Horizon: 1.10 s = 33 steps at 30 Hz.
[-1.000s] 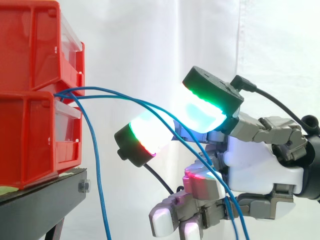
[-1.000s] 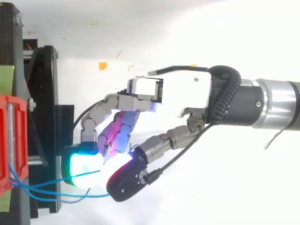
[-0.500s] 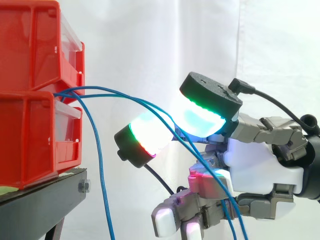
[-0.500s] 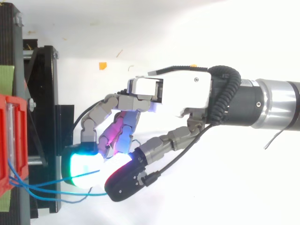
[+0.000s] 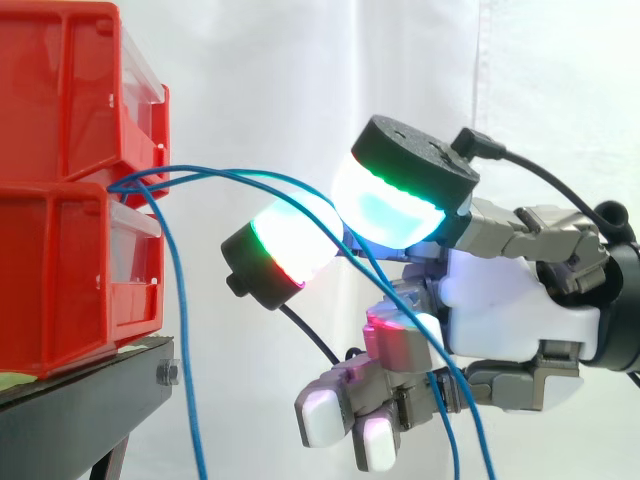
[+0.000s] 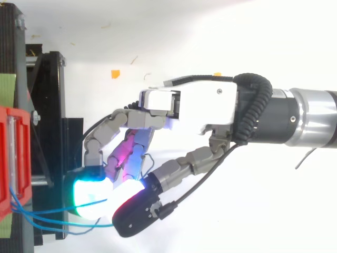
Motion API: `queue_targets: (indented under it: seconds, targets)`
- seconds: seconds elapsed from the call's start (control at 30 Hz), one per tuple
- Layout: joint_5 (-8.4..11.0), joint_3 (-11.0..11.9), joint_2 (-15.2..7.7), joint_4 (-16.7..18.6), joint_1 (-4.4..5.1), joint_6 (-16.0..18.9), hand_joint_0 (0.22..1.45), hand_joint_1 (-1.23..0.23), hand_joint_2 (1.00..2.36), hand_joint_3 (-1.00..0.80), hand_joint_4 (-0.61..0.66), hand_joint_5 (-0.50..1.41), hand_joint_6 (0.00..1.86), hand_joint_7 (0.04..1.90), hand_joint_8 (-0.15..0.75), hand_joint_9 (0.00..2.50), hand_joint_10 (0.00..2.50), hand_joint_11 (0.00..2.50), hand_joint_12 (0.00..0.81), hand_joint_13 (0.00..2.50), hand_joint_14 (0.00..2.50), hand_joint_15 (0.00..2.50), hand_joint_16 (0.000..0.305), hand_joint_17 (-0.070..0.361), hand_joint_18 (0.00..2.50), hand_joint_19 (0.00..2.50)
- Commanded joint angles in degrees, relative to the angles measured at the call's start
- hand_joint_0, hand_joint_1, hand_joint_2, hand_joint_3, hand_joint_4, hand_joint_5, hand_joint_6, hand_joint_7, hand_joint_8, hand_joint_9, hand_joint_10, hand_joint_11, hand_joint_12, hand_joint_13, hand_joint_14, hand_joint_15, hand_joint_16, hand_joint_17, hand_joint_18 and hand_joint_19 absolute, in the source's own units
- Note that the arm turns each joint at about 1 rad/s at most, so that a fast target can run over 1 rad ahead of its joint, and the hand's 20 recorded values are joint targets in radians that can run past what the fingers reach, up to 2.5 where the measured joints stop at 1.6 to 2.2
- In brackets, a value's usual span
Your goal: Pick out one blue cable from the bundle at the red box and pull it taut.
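Blue cable [image 5: 232, 172] in hand [image 5: 510, 320] (pinch grip)

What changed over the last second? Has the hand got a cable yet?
The hand edged toward the red bins, and its two upper glowing pads closed together, apparently pinching one blue cable between them. The bins and the black stand stayed put.
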Motion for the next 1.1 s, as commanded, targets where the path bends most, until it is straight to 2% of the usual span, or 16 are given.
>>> queue_targets:
  seconds: [0.0,0.03,0.27,0.57,0.8,0.93,1.07]
  targets:
    - [-1.93,1.45,0.14,-6.18,-0.14,-0.25,0.59,-0.76,1.01,-0.16,-0.28,-0.05,0.89,0.86,0.251,1.22,0.02,0.67,0.352,0.85,0.01,0.36,0.052,0.117,0.78,0.61]
    - [-2.37,1.54,0.4,-7.49,-0.14,-0.25,0.59,-0.76,1.01,-0.16,-0.28,-0.05,0.89,0.86,0.25,1.22,0.03,0.67,0.352,0.84,0.01,0.36,0.052,0.117,0.78,0.61]
    - [-2.54,1.45,2.51,-9.78,-0.05,-0.78,0.59,-0.75,1.01,-0.16,-0.27,-0.05,0.88,0.9,0.264,1.18,0.03,0.65,0.357,0.83,0.01,0.36,0.053,0.119,0.77,0.61]
    - [-2.54,1.45,3.83,-15.32,0.3,-1.74,0.59,-0.75,1.01,-0.15,-0.27,-0.05,0.87,0.91,0.27,1.19,0.02,0.63,0.362,0.83,0.01,0.36,0.054,0.122,0.77,0.6]
    - [-2.02,1.45,5.41,-18.39,0.3,-1.83,0.6,-0.75,1.01,-0.14,-0.26,-0.04,0.87,0.93,0.27,1.19,0.02,0.63,0.363,0.83,0.01,0.36,0.055,0.124,0.77,0.6]
    - [-1.84,1.45,5.5,-20.59,0.12,-1.74,0.59,-0.76,1.01,-0.14,-0.25,-0.04,0.87,0.93,0.271,1.2,0.02,0.63,0.363,0.84,0.01,0.35,0.056,0.125,0.78,0.6]
    - [-0.08,1.45,5.5,-22.35,-0.05,-1.48,0.6,-0.76,1.01,-0.14,-0.26,-0.04,0.87,0.93,0.274,1.21,0.02,0.64,0.362,0.84,0.01,0.35,0.055,0.125,0.78,0.61]
